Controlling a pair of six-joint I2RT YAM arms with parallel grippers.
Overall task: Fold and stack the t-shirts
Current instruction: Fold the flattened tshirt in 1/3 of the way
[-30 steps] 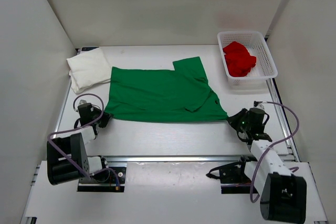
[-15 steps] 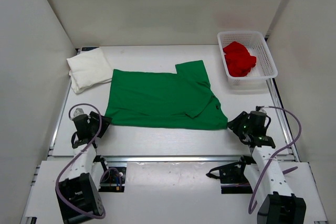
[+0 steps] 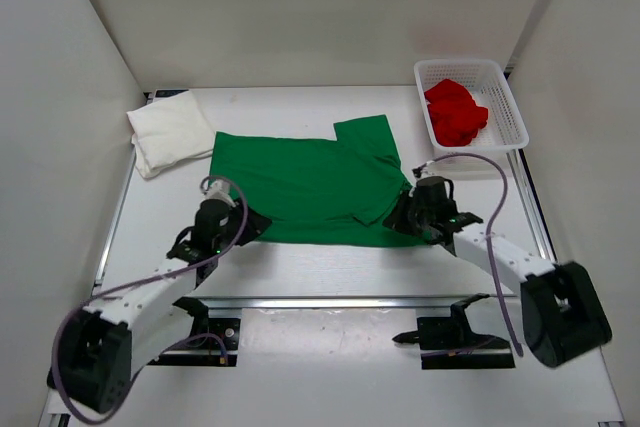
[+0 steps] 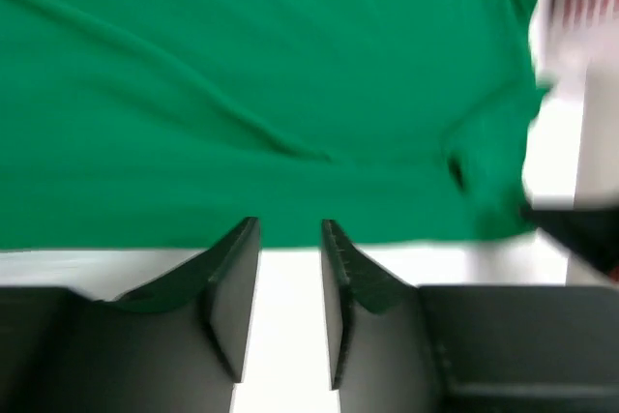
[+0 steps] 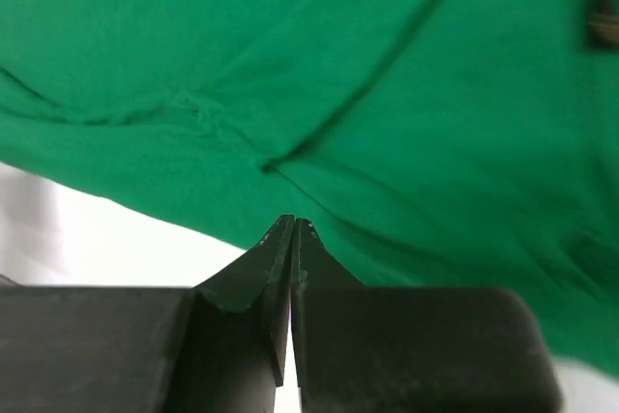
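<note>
The green t-shirt [image 3: 310, 182] lies spread flat in the middle of the table, with one sleeve folded in at the right. My left gripper [image 3: 258, 228] is at its near hem, left of centre. In the left wrist view its jaws [image 4: 290, 231] stand slightly apart and empty, their tips at the hem of the green cloth [image 4: 271, 94]. My right gripper [image 3: 394, 218] is over the shirt's near right part. In the right wrist view [image 5: 292, 223] its jaws are shut, with the green cloth [image 5: 387, 74] just beyond the tips. The white t-shirt [image 3: 170, 133] lies folded at the back left. The red t-shirt [image 3: 455, 112] lies crumpled in the basket.
The white mesh basket [image 3: 508, 102] stands at the back right corner. White walls enclose the table on three sides. A metal rail [image 3: 330, 300] runs along the near edge, in front of the arm bases.
Both arms have swung inward from the shirt's near corners. The left gripper moved right and the right gripper moved left along the near hem. The shirt lies about as before.
</note>
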